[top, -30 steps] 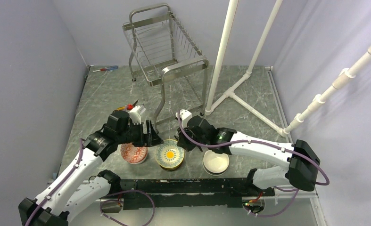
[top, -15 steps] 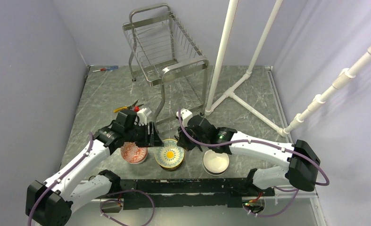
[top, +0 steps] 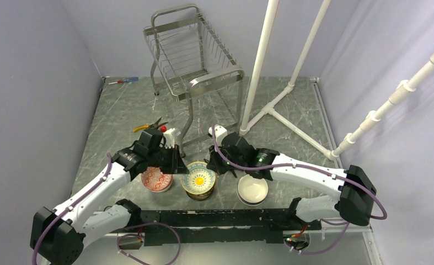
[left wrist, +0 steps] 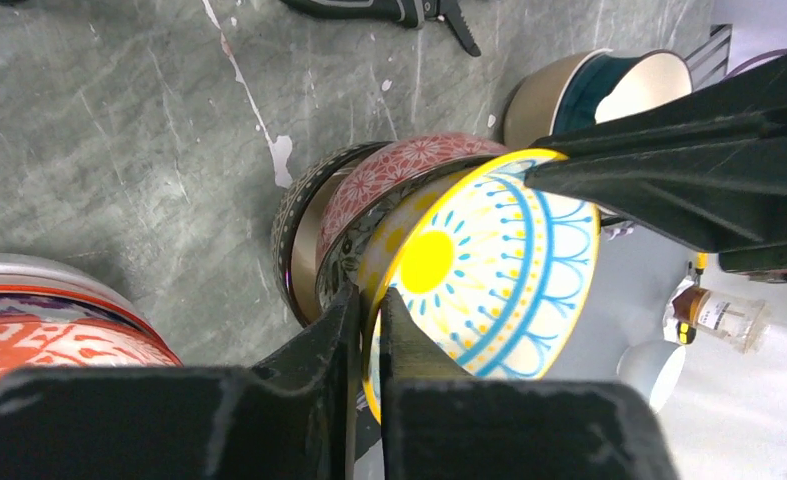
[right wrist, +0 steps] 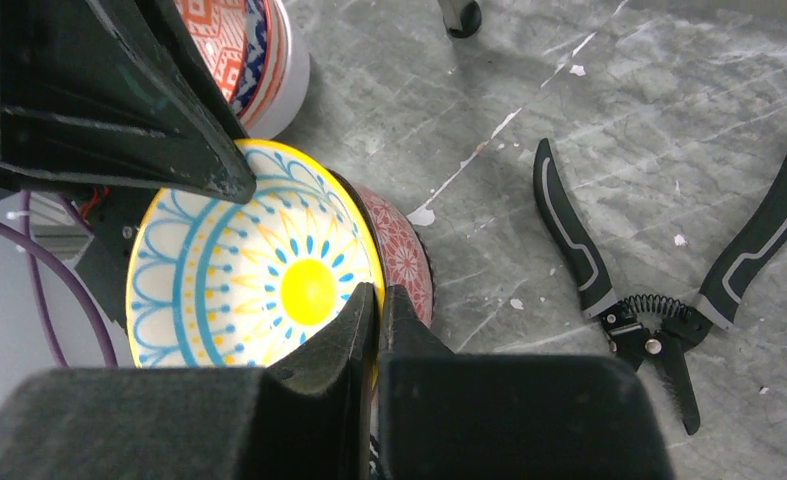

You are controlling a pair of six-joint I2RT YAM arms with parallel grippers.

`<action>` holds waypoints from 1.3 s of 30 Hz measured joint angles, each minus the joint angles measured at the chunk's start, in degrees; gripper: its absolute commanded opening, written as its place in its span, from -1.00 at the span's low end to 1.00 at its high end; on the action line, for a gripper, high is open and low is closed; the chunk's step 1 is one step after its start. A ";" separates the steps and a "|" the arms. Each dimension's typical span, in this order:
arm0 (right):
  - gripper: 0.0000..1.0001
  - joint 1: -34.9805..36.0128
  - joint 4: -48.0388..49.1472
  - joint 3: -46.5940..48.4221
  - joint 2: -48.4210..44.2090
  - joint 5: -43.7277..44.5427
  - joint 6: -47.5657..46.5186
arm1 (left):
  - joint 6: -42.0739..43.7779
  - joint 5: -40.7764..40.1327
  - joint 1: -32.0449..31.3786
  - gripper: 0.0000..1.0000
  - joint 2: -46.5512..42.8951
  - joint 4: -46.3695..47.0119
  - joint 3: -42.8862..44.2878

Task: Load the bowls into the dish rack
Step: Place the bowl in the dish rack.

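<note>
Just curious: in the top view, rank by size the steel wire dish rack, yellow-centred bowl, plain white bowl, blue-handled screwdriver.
steel wire dish rack
yellow-centred bowl and plain white bowl, alike
blue-handled screwdriver

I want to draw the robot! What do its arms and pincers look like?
The left arm and right arm are white tubes with chunky black joints; a purple cable runs along each. The left pincer and right pincer are black, with two flat wedge-shaped fingers.
</note>
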 measured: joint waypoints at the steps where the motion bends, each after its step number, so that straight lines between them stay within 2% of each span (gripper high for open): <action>1: -0.96 -0.11 0.31 0.00 0.00 -0.17 0.26 | 0.57 -0.17 -0.09 -0.94 0.04 -0.20 0.00; 4: -0.74 -0.59 1.36 0.00 -0.09 -0.72 0.96 | 1.22 -0.46 -0.52 -0.95 0.09 -0.72 0.00; 7: 0.01 -0.74 2.23 0.00 -0.11 -0.83 1.53 | 1.38 -0.63 -0.52 -0.95 -0.81 -0.79 0.00; 10: 0.47 -0.81 3.58 0.00 -0.59 -1.36 2.45 | 1.11 -2.89 -0.57 -0.95 -2.95 -1.57 0.00; 13: 0.65 -1.18 4.66 0.00 -1.33 -2.23 3.39 | 0.96 -5.14 -0.50 -0.95 -5.62 -2.36 0.00; 16: 0.67 -2.32 5.31 0.00 -1.77 -3.06 4.68 | 0.96 -7.04 -0.50 -0.95 -7.80 -3.41 0.11; 23: 0.60 -7.63 6.45 -0.37 -1.84 -6.88 8.55 | 2.16 -12.90 -0.50 -0.95 -8.59 -5.60 4.20; 27: 0.48 -8.24 6.91 -0.50 -1.66 -9.11 9.84 | 2.75 -14.67 -0.46 -0.95 -8.41 -4.81 6.95; 28: 0.42 -8.24 7.21 -0.50 -1.49 -9.92 10.05 | 3.08 -14.73 -0.46 -0.95 -8.22 -4.31 7.48; 32: -0.29 -8.17 8.87 -0.50 -0.07 -12.20 11.32 | 3.80 -14.67 -0.46 -0.95 -6.62 -2.40 8.46; 33: -0.57 -8.20 9.20 -0.50 0.24 -12.63 11.74 | 3.93 -14.62 -0.46 -0.90 -6.08 -2.03 8.48; 34: -0.82 -8.20 9.42 -0.50 0.44 -12.92 11.89 | 4.04 -14.62 -0.46 -0.77 -5.70 -1.90 8.48; 35: -1.00 -8.17 9.44 -0.50 0.57 -11.98 12.33 | 4.20 -14.32 -0.46 -0.68 -5.40 -2.01 8.48; 36: -1.00 -8.35 9.07 -0.66 0.74 -10.40 12.76 | 4.09 -13.49 -0.48 -0.53 -5.42 -1.86 8.48; 39: -1.00 -9.46 9.09 -1.18 1.57 -7.63 13.57 | 3.78 -11.32 -1.42 0.08 -5.51 -0.37 9.16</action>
